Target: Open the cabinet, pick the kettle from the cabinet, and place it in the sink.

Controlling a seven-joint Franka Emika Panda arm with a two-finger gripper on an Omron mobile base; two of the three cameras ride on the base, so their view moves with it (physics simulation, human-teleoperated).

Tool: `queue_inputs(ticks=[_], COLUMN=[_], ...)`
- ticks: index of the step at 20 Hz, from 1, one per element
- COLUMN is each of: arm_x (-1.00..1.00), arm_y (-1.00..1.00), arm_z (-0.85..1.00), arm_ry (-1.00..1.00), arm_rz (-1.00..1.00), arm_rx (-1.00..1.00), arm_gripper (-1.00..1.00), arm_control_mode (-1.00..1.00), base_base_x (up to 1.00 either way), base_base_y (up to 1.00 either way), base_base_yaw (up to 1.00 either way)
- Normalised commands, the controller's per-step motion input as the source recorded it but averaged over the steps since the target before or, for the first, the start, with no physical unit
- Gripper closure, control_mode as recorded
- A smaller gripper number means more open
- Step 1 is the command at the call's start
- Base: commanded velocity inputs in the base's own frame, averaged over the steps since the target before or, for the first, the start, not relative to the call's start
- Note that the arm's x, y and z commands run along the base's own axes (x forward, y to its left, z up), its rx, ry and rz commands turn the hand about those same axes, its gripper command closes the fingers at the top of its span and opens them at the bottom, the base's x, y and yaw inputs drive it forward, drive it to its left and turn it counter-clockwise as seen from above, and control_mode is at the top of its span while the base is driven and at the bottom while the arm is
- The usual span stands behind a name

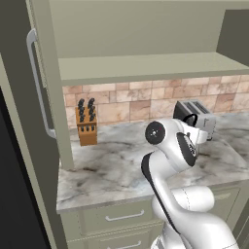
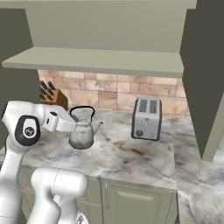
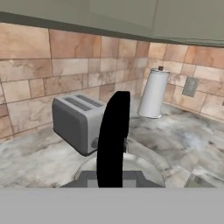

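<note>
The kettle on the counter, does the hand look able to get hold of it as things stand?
Probably yes: the hand is already at the kettle, apparently closed on its black handle. The toaster stands apart to the side, nothing between.

Tan stone-tile backsplash (image 2: 109, 94) behind a grey-veined marble counter (image 1: 112, 168), pale drawers (image 1: 114, 218) below

Toaster (image 2: 147, 119); knife block (image 1: 87, 123); paper-towel roll (image 3: 154, 93)
</note>
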Motion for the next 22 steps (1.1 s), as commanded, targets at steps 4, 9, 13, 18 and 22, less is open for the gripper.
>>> queue_inputs(ticks=[4,9,13,18,22], arm_x=[0.0,0.0,0.0,0.0,0.0], arm_y=[0.0,0.0,0.0,0.0,0.0], arm_z=[0.0,0.0,0.0,0.0,0.0], arm_ry=[0.0,0.0,0.0,0.0,0.0], arm_rz=[0.0,0.0,0.0,0.0,0.0], arm_rx=[0.0,0.0,0.0,0.0,0.0], arm_gripper=[1.0,1.0,1.0,1.0,1.0], arm_control_mode=[-1.0,-1.0,1.0,1.0,1.0], base_base_x=[0.0,0.0,0.0,0.0,0.0], base_base_y=[0.0,0.0,0.0,0.0,0.0], base_base_yaw=[0.0,0.0,0.0,0.0,0.0])
